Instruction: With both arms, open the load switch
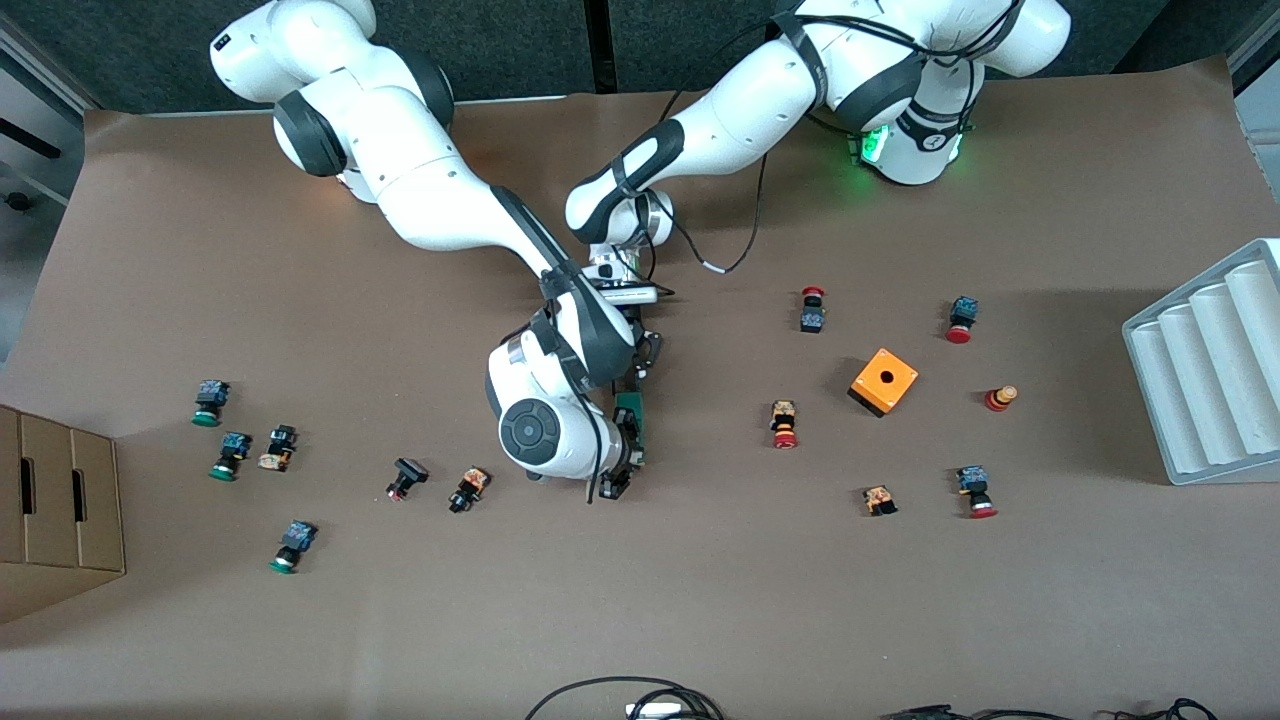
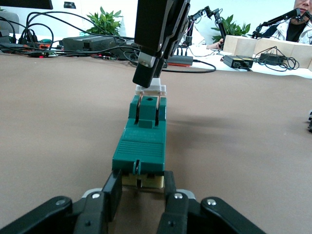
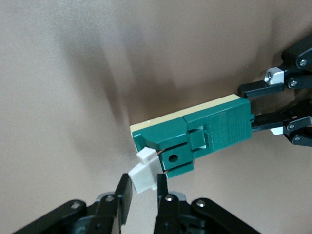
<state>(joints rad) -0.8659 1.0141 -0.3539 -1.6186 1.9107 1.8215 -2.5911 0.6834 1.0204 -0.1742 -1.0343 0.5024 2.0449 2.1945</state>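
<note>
The load switch (image 2: 141,141) lies mid-table, pinched at its beige end by the left claw (image 2: 141,192). Its white piece (image 3: 145,176) is between the open fingers of the right claw (image 3: 141,195). Light, rigid plastic is judged; the small white piece is best gripped squarely and pulled gently.

Brown paper-covered bench (image 1: 300,620), evenly lit; dark grey wall panels (image 1: 520,45) at 12 o'clock. Cardboard box (image 1: 55,510) at 8 o'clock, grey ribbed plastic tray (image 1: 1210,370) at 3 o'clock. Green potted plants (image 2: 105,22), black cables (image 2: 44,29) at bench edge.
</note>
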